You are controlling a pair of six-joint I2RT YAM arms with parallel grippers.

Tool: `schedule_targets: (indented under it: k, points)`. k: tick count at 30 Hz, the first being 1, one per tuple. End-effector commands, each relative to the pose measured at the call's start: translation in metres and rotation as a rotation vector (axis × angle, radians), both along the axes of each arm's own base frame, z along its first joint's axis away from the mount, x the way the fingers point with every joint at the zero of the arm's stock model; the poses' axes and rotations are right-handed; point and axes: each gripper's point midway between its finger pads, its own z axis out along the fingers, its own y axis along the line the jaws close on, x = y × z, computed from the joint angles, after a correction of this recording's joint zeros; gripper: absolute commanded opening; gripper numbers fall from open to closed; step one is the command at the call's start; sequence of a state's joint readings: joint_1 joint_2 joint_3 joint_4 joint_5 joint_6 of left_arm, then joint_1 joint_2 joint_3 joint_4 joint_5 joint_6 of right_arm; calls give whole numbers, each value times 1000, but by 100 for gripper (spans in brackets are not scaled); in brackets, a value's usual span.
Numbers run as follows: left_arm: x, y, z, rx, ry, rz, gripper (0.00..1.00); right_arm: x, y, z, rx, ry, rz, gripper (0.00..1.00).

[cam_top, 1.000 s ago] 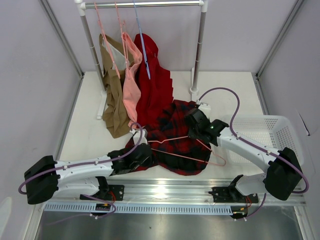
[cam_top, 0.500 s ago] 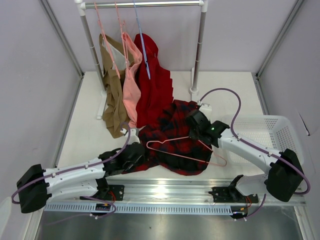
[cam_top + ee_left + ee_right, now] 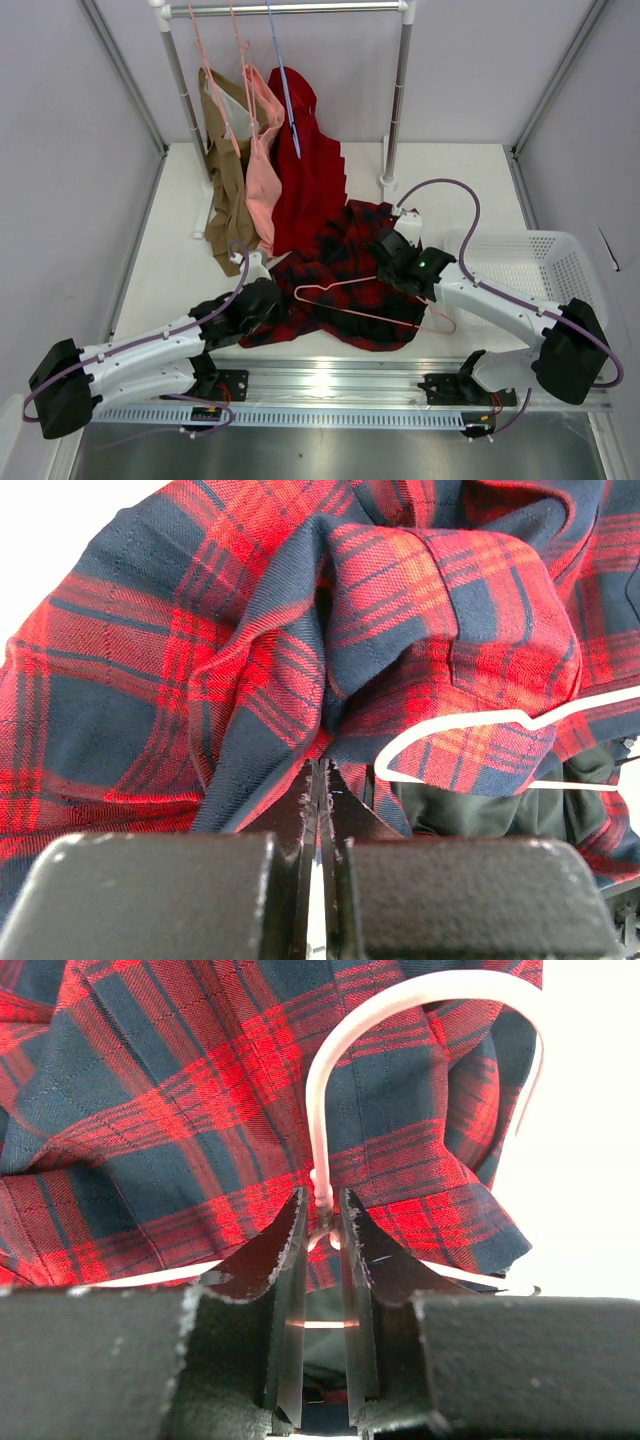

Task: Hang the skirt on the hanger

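Dragged toward 10 o'clock over the past second, the left fingers (image 3: pixel 250 300) have hauled the near-left edge of the skirt (image 3: pixel 345 250) with them, spreading the tartan wider across the bench (image 3: pixel 170 230). Seen from the left wrist, those fingers are pressed together on a fold of plaid, with the dark lining showing just beyond. The skirt lies rumpled at the middle of the bench, below the rail's hanging garments (image 3: pixel 250 170) at 12 o'clock.

On top of the cloth rests the hanger (image 3: pixel 312 1090), its long axis running from 9 o'clock down to 4 o'clock and its free left tip pointing at the left fingers, close to them. The right fingers (image 3: pixel 395 255) are clamped on the hanger's neck just under the hook, at the skirt's 2 o'clock side.

The left arm is the nearer to that open tip. Getting the pinched waist edge over it looks to be the coming move, since the hanger sits on the skirt, not yet inside it.
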State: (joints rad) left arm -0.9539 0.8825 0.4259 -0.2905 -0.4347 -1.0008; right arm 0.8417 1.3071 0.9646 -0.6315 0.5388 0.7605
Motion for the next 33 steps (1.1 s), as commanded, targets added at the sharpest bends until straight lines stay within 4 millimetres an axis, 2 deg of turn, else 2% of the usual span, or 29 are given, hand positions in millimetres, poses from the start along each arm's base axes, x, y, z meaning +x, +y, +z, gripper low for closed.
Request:
schedule_targets:
  k: [1,23,33]
  points:
    - [6,1,8,-5,-27,0,0,-1,-17,5,-57,-41,-44,0]
    - [20,-9,37,1,-90,-47,0,-4,-4,1,-86,-77,-14,0]
    - [24,-24,45,1,-97,-105,0,-2,1,5,-71,-87,-6,0]
